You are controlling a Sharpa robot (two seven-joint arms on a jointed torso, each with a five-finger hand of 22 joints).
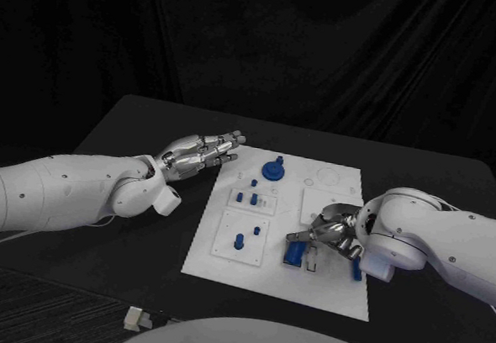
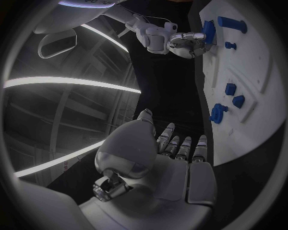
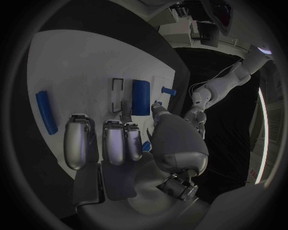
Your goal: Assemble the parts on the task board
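Black table, white task board (image 1: 223, 257), left hand (image 1: 199, 152) flat and empty, right hand (image 1: 328, 235) touching blue part (image 1: 295, 254), grip unclear

My feed is dim overall: black backdrop and black desk (image 1: 141, 141) swallow most detail, and only the white task board (image 1: 307, 289) and my white arms read bright. On the head view the right hand (image 1: 332, 233) throws a soft shadow across the board. Both wrist views bend straight edges strongly toward the rim, with bright ceiling strips glaring in the left one.
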